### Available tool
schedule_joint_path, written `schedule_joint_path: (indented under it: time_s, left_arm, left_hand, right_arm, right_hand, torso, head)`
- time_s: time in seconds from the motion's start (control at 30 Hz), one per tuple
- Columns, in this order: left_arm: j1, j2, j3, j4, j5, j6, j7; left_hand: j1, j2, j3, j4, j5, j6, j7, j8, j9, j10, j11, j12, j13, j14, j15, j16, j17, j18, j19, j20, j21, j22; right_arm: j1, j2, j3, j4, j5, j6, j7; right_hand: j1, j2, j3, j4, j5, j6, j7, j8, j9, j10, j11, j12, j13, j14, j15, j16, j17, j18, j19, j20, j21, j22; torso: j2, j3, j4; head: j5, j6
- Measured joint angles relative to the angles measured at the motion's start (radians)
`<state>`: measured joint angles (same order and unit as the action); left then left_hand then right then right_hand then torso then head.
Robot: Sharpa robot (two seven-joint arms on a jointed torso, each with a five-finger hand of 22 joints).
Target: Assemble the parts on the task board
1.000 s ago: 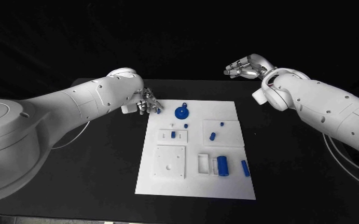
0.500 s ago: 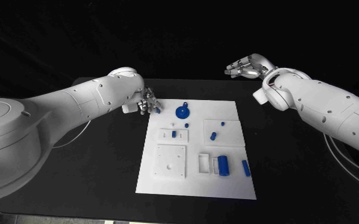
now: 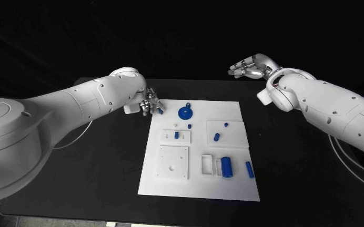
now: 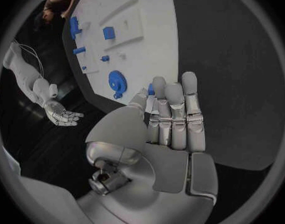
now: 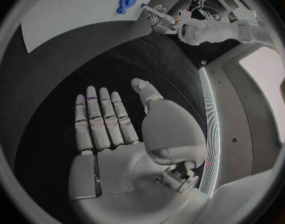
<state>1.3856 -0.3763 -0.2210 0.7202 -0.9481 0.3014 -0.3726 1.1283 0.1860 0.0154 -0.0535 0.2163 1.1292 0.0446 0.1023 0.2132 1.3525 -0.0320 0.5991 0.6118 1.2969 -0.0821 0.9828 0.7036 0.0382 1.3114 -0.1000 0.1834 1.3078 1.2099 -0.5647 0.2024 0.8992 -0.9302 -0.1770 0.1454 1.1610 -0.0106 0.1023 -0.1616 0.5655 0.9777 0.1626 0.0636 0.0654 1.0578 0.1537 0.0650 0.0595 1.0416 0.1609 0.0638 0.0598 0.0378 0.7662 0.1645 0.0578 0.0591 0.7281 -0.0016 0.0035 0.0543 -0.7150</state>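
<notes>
Meanwhile nothing has moved: left hand (image 3: 149, 104) pinches a blue part (image 3: 160, 112) at the task board's (image 3: 235, 185) eleven o'clock; right hand (image 3: 250, 68) hangs empty, fingers apart.

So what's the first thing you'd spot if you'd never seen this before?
Probably the white task board in the middle of the black table, dotted with small blue parts, the round blue disc near its far end. Then the left hand pinching a blue piece at the board's far left corner.

The right robot hand (image 5: 127, 134) hangs flat-fingered beyond the far edge of the black table (image 5: 61, 79), holding nothing.
</notes>
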Motion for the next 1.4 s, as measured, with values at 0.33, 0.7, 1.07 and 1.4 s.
schedule_joint_path:
  time_s: [0.33, 0.7, 1.07, 1.4]
  left_arm:
    - [-0.001, -0.002, 0.000, 0.000, 0.005, -0.003, 0.004]
    - [-0.002, -0.009, -0.001, 0.010, 0.024, -0.012, 0.002]
    - [-0.002, -0.027, -0.001, 0.041, 0.033, -0.044, 0.000]
    - [-0.002, -0.092, -0.002, 0.155, 0.032, -0.139, -0.011]
  left_hand:
    - [0.030, -0.002, 0.003, -0.031, 0.011, 0.042, -0.015, 0.057, 0.076, 0.032, -0.016, 0.002, -0.009, 0.016, -0.009, 0.005, 0.000, 0.000, 0.011, -0.004, 0.000, 0.000]
    - [0.019, -0.023, 0.023, -0.029, 0.151, -0.021, -0.048, 0.165, 0.614, 0.041, -0.028, 0.032, 0.027, 0.022, -0.015, 0.058, 0.023, -0.016, 0.011, -0.018, 0.074, 0.000]
    - [0.007, -0.035, 0.029, -0.025, 0.201, -0.016, -0.048, 0.145, 0.819, 0.054, -0.040, 0.055, 0.044, 0.035, -0.027, 0.091, 0.034, -0.016, 0.007, -0.022, 0.139, 0.000]
    - [0.001, -0.040, 0.038, -0.023, 0.201, 0.012, -0.044, 0.082, 0.860, 0.069, -0.042, 0.055, 0.050, 0.048, -0.034, 0.108, 0.053, -0.016, -0.002, -0.024, 0.179, 0.000]
  right_arm:
    - [0.000, -0.001, 0.000, 0.000, 0.000, 0.001, 0.000]
    - [0.000, -0.001, 0.000, 0.000, 0.000, 0.002, 0.000]
    - [0.000, -0.002, 0.000, 0.000, 0.000, 0.002, -0.001]
    - [0.000, -0.010, 0.000, 0.000, 0.000, 0.002, -0.001]
  right_hand:
    - [0.000, 0.000, 0.000, 0.000, 0.000, 0.000, 0.000, 0.000, 0.000, 0.000, 0.000, 0.000, 0.000, 0.000, 0.000, 0.000, 0.000, 0.000, 0.000, 0.000, 0.000, 0.000]
    - [0.000, 0.000, 0.000, 0.000, 0.000, 0.000, 0.000, 0.000, 0.000, 0.000, 0.000, 0.000, 0.000, 0.000, 0.000, 0.000, 0.000, 0.000, 0.000, 0.000, 0.000, 0.000]
    - [0.000, 0.000, 0.000, 0.000, 0.000, 0.000, 0.000, 0.000, 0.000, 0.000, 0.000, 0.000, 0.000, 0.000, 0.000, 0.000, 0.000, 0.000, 0.000, 0.000, 0.000, 0.000]
    - [0.000, 0.000, -0.003, 0.003, 0.000, 0.000, 0.000, 0.000, 0.000, 0.000, 0.000, 0.000, 0.000, 0.000, 0.000, 0.000, 0.000, 0.000, 0.000, 0.000, 0.000, 0.000]
  torso:
    - [0.000, 0.0003, -0.0007]
    - [0.000, 0.0006, -0.0013]
    - [0.000, 0.0002, -0.0010]
    - [0.000, 0.0002, 0.0020]
  head:
    - [-0.004, -0.005]
    - [-0.007, -0.007]
    - [-0.009, -0.011]
    - [-0.012, -0.015]
